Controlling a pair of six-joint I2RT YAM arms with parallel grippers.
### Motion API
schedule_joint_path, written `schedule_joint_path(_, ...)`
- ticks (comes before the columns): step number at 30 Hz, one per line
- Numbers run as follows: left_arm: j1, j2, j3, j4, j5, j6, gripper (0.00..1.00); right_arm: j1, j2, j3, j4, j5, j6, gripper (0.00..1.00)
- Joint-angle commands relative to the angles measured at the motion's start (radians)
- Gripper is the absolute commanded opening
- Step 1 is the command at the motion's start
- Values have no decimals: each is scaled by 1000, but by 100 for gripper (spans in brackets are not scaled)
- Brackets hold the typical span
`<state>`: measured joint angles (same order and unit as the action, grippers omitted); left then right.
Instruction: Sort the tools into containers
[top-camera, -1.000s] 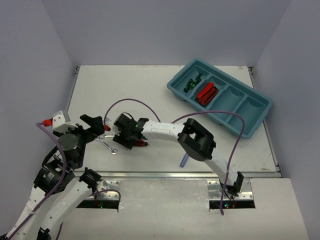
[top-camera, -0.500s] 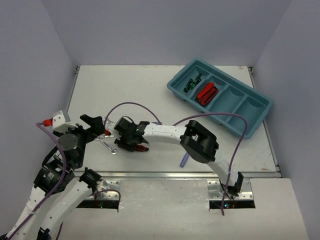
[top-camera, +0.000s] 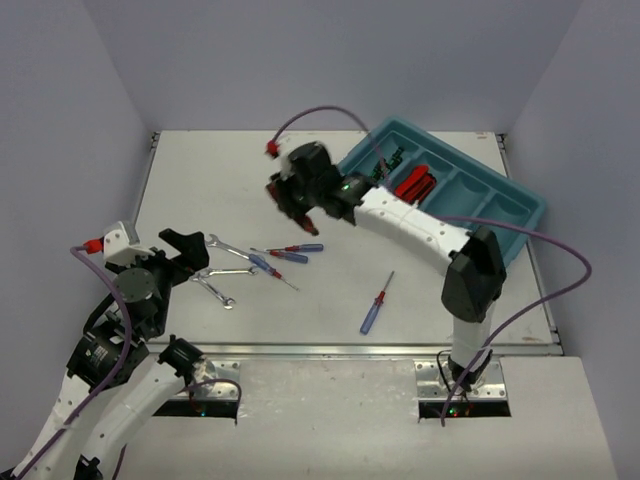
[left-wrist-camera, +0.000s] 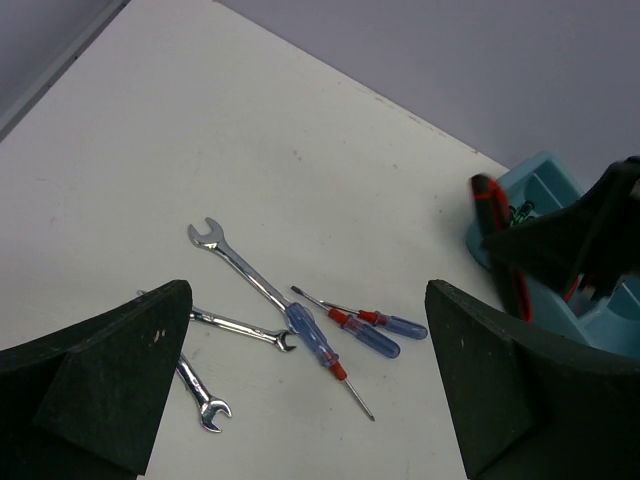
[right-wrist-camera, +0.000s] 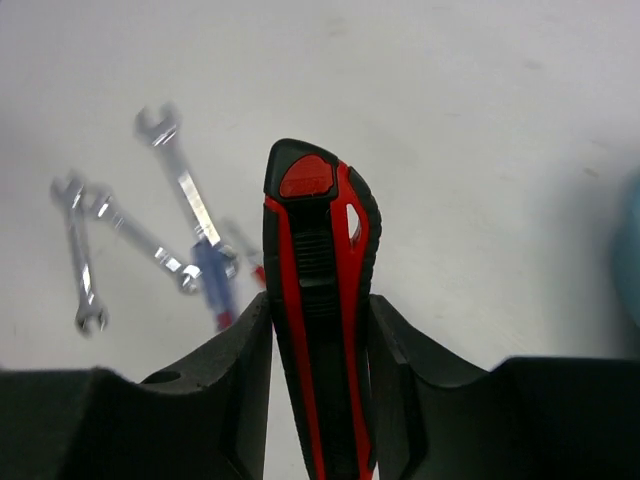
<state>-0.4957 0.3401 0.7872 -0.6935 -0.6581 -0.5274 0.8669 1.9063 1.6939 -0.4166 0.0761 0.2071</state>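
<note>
The red-and-black utility knife (right-wrist-camera: 312, 200) stood lengthwise between the fingers of your right gripper (right-wrist-camera: 320, 330). They had closed partway onto the knife's narrow sides and held it firmly, a grip that I judge would let it drop end-on into a slot. In the overhead view you had it raised off the table at the upper middle of the frame, just beside the upper-left end of the teal tray (top-camera: 525, 240). That spot made sense, since the second compartment from that end already held red utility knives (top-camera: 413, 187), next to the green-and-black screwdrivers (top-camera: 385, 165) in the first. At the centre left of the frame, three silver wrenches (top-camera: 225, 245) and the blue-and-red screwdrivers (top-camera: 290, 252) lay unsorted, with one more screwdriver (top-camera: 375, 305) apart at lower centre. Your left gripper (left-wrist-camera: 315, 395) hung over the wrenches with its fingers spread fully wide, gripping nothing and, by my reading, waiting its turn.
</note>
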Motion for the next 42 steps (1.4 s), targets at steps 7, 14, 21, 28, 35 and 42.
schedule_joint_path(7,3,-10,10,23,9,15,100,-706,34,67,-53,70,618,0)
schedule_joint_path(14,2,-9,9,26,14,17,100,-784,130,94,-94,160,763,0)
schedule_joint_path(21,3,-15,9,28,17,18,100,-795,142,70,-97,151,776,30)
schedule_joint_path(28,2,-18,7,28,18,20,100,-793,80,74,-96,155,717,98)
schedule_joint_path(35,3,-18,7,29,15,19,100,-729,-112,-122,-92,95,617,99)
schedule_joint_path(42,3,-2,9,28,17,18,100,-576,-413,-557,110,180,575,99)
